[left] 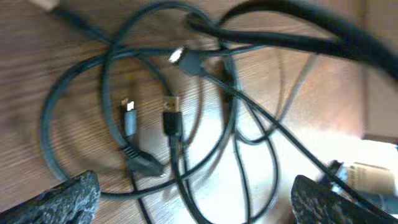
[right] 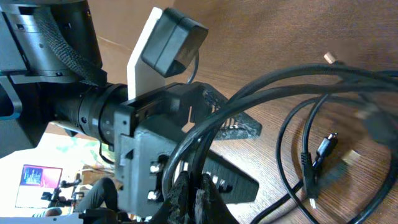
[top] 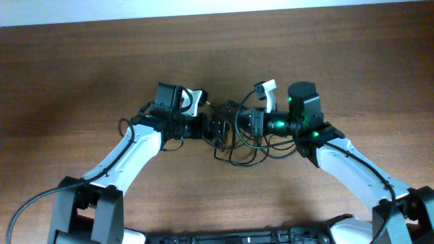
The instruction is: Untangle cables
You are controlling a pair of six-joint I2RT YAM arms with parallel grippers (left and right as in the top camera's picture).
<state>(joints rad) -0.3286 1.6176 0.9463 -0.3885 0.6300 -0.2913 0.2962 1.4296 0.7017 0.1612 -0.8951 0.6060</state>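
My two arms reach in from either side, elbows bent, so both claws meet nose to nose over the middle of the table (top: 81, 68). My left claw (top: 211, 126) points toward my right claw (top: 245, 122), and the two are near each other.

The cables (top: 230, 139) sit between them, just to the right of my left claw, with loose loops spilling back toward my base.

My left claw is spread wide with nothing in it. Its wrist camera looks down past both fingers (left: 68, 199) at the tangle on the wood. Two plugs (left: 171, 118) lie side by side there, their long axes running away from the fingers, tips pointing off from the claw. A third, shiny-tipped plug (left: 183, 59) lies farther out, tilted across them.

Only my right wrist camera shows the grip. My right fingers (right: 193, 196) are pinched together on several cords, which arc up and sweep across in front of my left claw's gaping jaws. The overhead view hides this under the wrist.
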